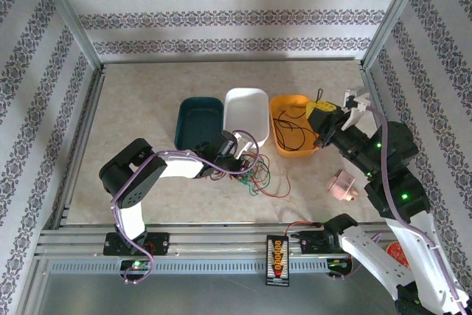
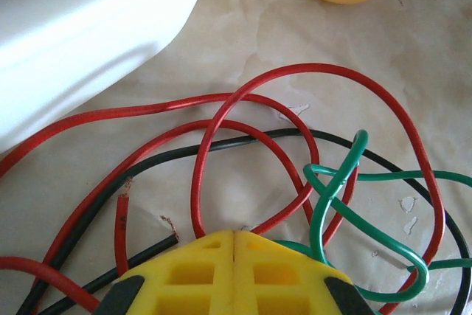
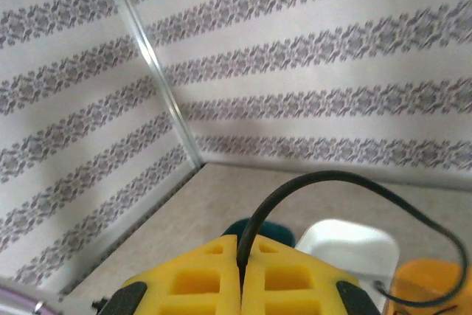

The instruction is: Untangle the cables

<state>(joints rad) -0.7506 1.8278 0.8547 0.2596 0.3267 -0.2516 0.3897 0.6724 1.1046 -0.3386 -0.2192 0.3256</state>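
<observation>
Top view: the right pincer (image 1: 322, 129) holds 1 black cable (image 1: 292, 132) over the orange bin (image 1: 284, 99). The other cables (image 1: 258, 176) lie knotted on the desk (image 1: 147, 108) beneath the left pincer (image 1: 230, 154), so most untangling remains.
Left wrist: pads (image 2: 192, 271) closed together, loops crossed.
Right wrist: pincer clamped on the black cable.

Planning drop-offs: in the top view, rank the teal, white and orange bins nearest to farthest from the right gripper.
Right gripper, shut on the black cable:
1. Orange bin, right beside it.
2. White bin, mid-row.
3. Teal bin, left end.
</observation>
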